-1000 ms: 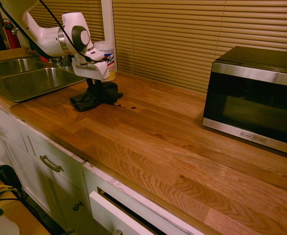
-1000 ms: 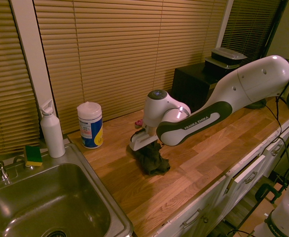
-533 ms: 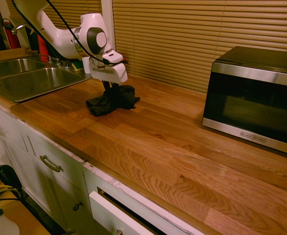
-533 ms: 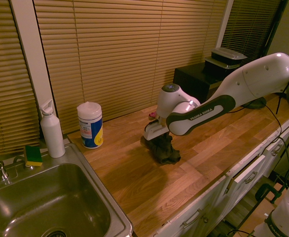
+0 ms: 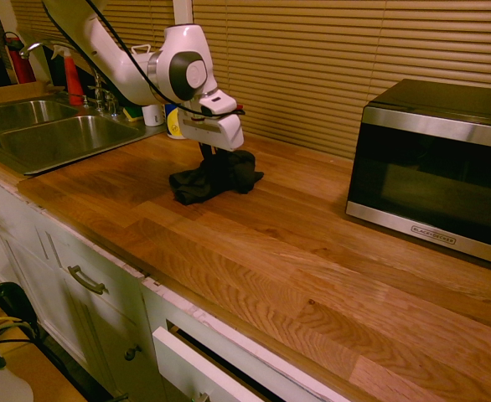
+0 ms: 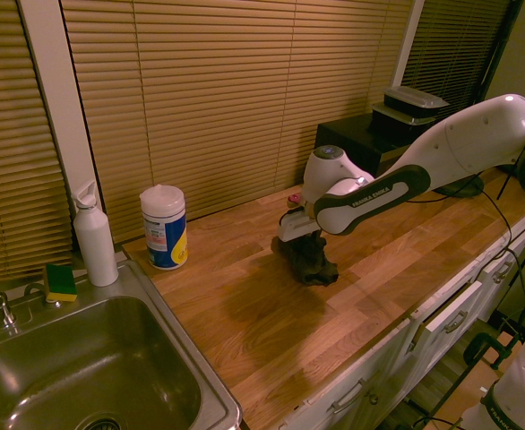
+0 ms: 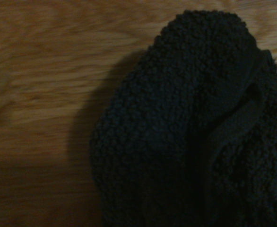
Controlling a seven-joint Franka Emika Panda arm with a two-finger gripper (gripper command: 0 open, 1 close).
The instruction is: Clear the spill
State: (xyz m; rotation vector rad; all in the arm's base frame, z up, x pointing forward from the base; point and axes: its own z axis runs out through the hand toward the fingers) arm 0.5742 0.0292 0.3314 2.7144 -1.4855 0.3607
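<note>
The white two-finger gripper (image 5: 209, 156) appears clamped on the rumpled black terry cloth (image 5: 214, 177), at ten o'clock from the black steel-trimmed microwave (image 5: 436, 166).

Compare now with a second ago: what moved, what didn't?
The gripper, shut on the black cloth, dragged it along the wooden countertop, away from the sink and toward the microwave. The dark spill specks seen beside the cloth earlier no longer show; the cloth passed over that spot. The grip did not change. Wipes canister, white bottle, sponge and microwave stayed put.
</note>
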